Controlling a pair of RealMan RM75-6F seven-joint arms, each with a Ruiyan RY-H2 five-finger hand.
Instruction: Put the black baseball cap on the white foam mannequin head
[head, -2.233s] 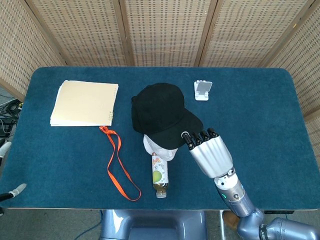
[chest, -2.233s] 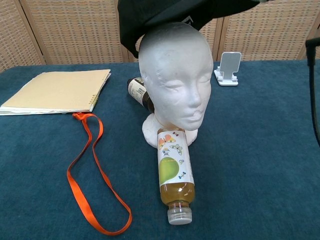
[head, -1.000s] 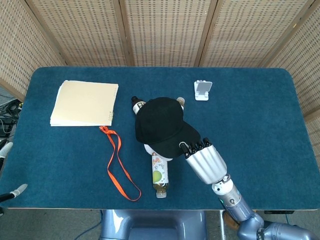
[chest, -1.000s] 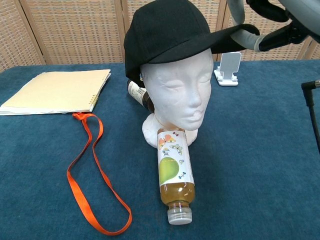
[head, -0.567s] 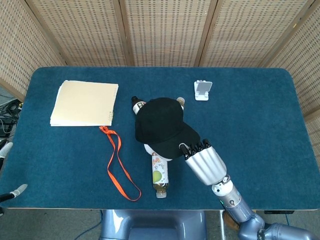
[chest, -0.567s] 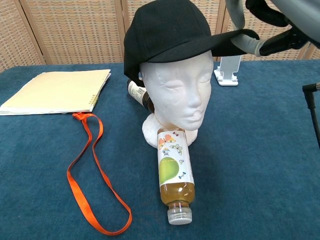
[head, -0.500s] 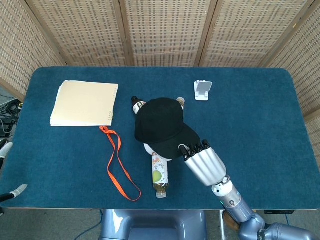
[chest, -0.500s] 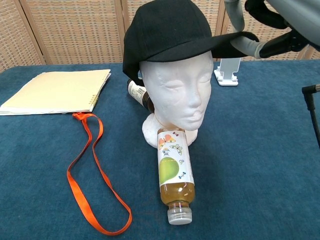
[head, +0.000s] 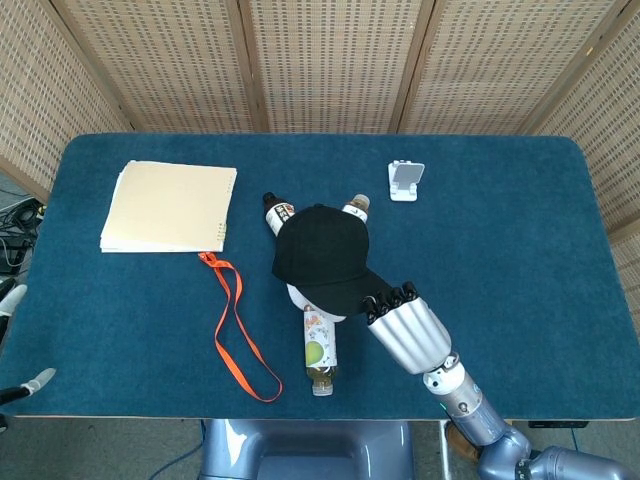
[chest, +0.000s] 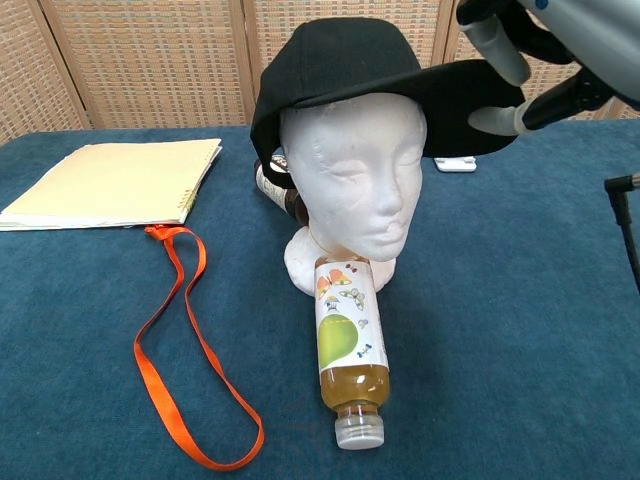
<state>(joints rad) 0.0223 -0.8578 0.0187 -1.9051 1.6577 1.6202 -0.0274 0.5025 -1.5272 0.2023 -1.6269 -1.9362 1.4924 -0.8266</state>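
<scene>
The black baseball cap (head: 322, 255) (chest: 345, 60) sits on top of the white foam mannequin head (chest: 350, 175), which stands upright facing the chest camera. The crown covers the top of the head and the brim sticks out toward the right of the chest view, its underside showing. My right hand (head: 405, 325) (chest: 535, 70) is letting go of the brim's end, thumb and fingers apart. From above, the cap hides most of the head; only its white base (head: 297, 294) shows. Small pale tips at the left edge of the head view may be my left hand (head: 30, 381).
A juice bottle (chest: 350, 350) lies in front of the head's base, a dark bottle (chest: 280, 190) behind it. An orange lanyard (chest: 185, 350) and a tan paper pad (chest: 110, 183) lie to the left. A white phone stand (head: 406, 181) stands at the back.
The cap has come down from above the head and settled onto it. The brim has dipped lower, and my right hand has moved down with it, now letting go of the brim.
</scene>
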